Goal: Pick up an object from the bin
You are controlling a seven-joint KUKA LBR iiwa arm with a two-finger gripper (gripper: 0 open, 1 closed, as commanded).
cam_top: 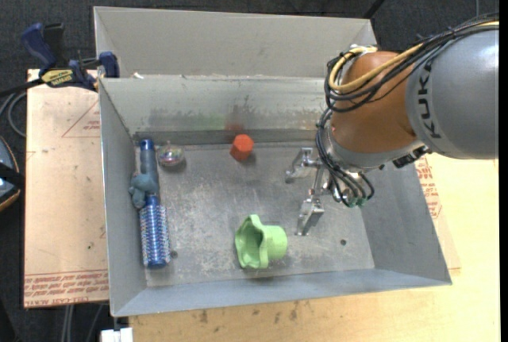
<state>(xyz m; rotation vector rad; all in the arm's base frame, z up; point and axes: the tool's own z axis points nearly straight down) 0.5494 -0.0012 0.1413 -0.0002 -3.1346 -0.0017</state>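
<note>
The thing nearest the gripper [305, 191] is a soft green cup-shaped thing [259, 243]. It lies on its side on the bin's floor, close to the near wall and about midway along it. The gripper hangs low in the right half of the bin [238, 102], to the right of the green thing and a little farther back. It is over bare floor and apart from the green thing. Its jaws stand spread with nothing between them, and the nearer of the two fingers [310, 216] points toward the near wall, close to the green thing's right side.

Farther back, by the foot of the far wall, sits a small orange block [242, 147]. To its left lies a small shiny ball [171, 157]. Along the left wall lies a long blue brush [152, 225], its bristled end toward the near side and well apart from the gripper. The grey arm [468, 94] comes in from the right, with an orange cover [369, 106] and looped cables at its wrist.
</note>
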